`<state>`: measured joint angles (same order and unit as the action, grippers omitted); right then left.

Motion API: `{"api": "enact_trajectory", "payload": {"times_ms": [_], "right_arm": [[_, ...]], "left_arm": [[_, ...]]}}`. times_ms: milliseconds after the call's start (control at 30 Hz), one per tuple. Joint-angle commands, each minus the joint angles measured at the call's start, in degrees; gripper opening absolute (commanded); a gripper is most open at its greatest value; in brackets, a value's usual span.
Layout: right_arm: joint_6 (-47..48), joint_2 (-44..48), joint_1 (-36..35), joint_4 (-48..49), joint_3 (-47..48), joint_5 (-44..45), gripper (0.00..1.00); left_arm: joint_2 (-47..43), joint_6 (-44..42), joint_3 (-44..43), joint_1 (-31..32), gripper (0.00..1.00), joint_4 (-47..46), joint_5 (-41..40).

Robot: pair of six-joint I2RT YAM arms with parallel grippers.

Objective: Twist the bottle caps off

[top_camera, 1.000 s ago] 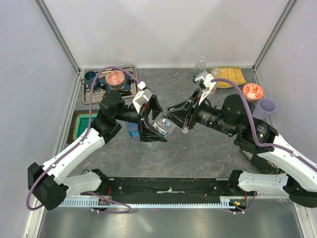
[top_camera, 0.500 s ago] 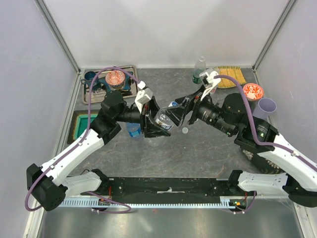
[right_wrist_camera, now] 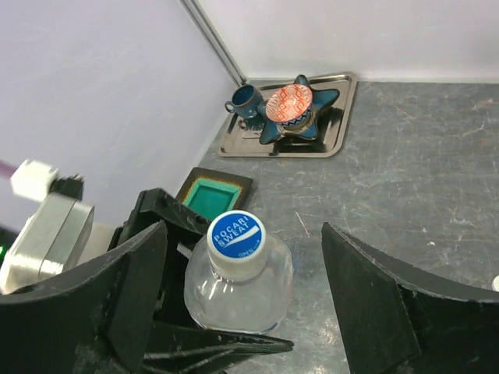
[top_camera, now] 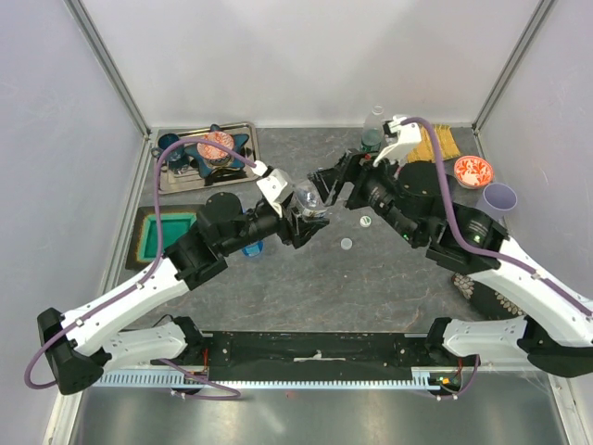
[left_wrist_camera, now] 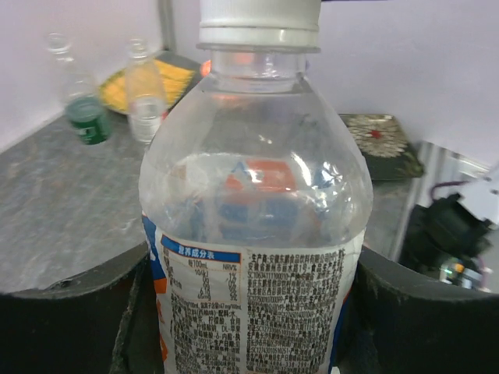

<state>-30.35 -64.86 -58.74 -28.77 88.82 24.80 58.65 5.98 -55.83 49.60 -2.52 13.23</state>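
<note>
My left gripper (top_camera: 298,222) is shut on the clear bottle with the blue-white label (top_camera: 307,202), held above the table, its white cap (left_wrist_camera: 260,19) on. In the left wrist view my fingers (left_wrist_camera: 70,312) press both sides of the label (left_wrist_camera: 253,296). My right gripper (top_camera: 327,182) is open. In the right wrist view its fingers (right_wrist_camera: 132,288) stand either side of the blue-topped cap (right_wrist_camera: 236,234) without touching. The blue-tinted bottle (top_camera: 252,247) stands under the left arm. The greenish bottle (left_wrist_camera: 84,113) and the plain clear bottle (left_wrist_camera: 145,93) stand at the back.
Two loose caps (top_camera: 365,222) (top_camera: 346,244) lie on the table below the right gripper. A steel tray (top_camera: 176,178) with dishes is back left, a green square dish (top_camera: 167,232) beside it. A yellow mat (top_camera: 437,141), red bowl (top_camera: 473,170) and lilac cup (top_camera: 500,197) sit back right.
My left gripper has carried the bottle toward the back, with its neck now facing the right gripper. My right gripper has moved back and opened around the cap.
</note>
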Motion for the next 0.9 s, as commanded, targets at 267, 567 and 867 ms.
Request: {"api": "enact_trajectory", "payload": {"times_ms": [267,567,867], "right_arm": [[-2.3,-5.9,-0.1,2.2,4.2,2.9,0.74],[-1.5,-5.4,-0.1,4.1,2.2,4.6,0.54],[-1.3,-5.8,-0.1,3.8,0.6,3.5,0.54]], "left_arm": [[-0.1,-9.5,0.2,6.1,0.52,-0.8,-22.7],[-0.7,-9.8,0.7,6.3,0.52,-0.6,-22.3],[-1.0,-9.3,0.6,6.3,0.52,-0.7,-21.9]]}}
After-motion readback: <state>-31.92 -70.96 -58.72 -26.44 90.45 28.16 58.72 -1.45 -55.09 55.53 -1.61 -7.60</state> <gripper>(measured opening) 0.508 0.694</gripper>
